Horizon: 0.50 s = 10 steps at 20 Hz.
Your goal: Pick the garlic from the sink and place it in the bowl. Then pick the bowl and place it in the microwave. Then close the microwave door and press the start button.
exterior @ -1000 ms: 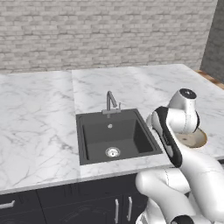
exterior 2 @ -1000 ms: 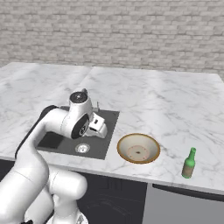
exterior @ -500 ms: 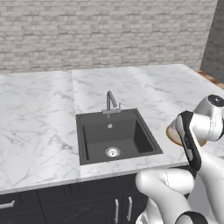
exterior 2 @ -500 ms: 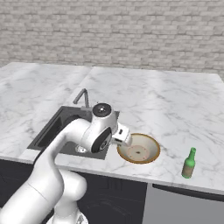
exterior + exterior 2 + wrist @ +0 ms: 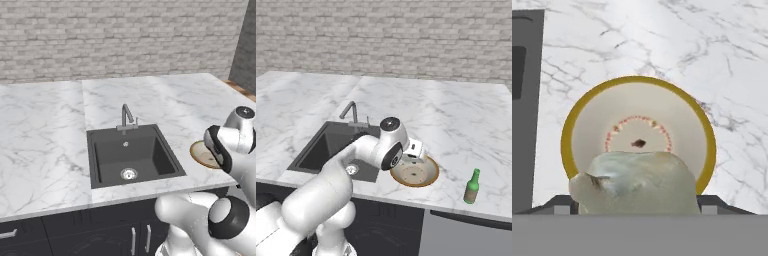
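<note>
Gripper (image 5: 637,202) poised directly over the bowl (image 5: 639,132), jaws spread wide and clamped on the garlic (image 5: 634,182), a pale lumpy bulb filling the space between the two dark fingertips (image 5: 559,204). In the hand view, bulb close to the camera, overlapping the near rim of the bowl; whether any part touches the bowl, impossible to tell. Bowl upright on the marble counter (image 5: 722,55), cream inside with a ring of small reddish marks and a dark speck at the centre, yellow-tan rim all round.

From the right base view, bowl (image 5: 415,173) just right of the sink (image 5: 326,145), near the counter's front edge, with the gripper (image 5: 415,150) above its rear-left rim. Green bottle (image 5: 472,186) standing upright further right of the bowl, well apart from it. Faucet (image 5: 351,114) at the back edge of the sink, behind and left of the bowl.

From the left base view, sink (image 5: 132,155) dark grey, steel drain ring (image 5: 129,174) towards its front; bowl (image 5: 202,154) partly hidden behind the arm's wrist, right of the basin. Brick wall (image 5: 120,37) beyond the counter, far behind the bowl.
</note>
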Available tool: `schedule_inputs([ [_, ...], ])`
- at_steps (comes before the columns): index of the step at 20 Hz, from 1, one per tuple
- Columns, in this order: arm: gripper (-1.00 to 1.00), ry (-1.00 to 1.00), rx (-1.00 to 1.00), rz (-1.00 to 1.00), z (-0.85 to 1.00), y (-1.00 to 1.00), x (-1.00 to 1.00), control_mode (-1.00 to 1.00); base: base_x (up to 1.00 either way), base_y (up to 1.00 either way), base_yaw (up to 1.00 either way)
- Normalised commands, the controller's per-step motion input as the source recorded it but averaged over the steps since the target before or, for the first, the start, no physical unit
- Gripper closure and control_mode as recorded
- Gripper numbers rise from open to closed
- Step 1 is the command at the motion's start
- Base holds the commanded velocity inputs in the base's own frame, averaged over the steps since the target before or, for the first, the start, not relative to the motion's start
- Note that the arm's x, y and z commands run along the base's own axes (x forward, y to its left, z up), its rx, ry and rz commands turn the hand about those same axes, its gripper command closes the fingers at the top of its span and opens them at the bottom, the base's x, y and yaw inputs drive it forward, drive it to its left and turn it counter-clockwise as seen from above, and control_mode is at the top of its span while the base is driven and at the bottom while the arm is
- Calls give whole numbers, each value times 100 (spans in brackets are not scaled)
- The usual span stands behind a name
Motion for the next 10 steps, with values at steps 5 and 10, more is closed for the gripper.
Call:
schedule_inputs([
  [5,100,18,-7,1,-75,-5,22,-100,0,0,0],
  [10,100,9,-2,0,-44,-4,8,-100,0,0,0],
])
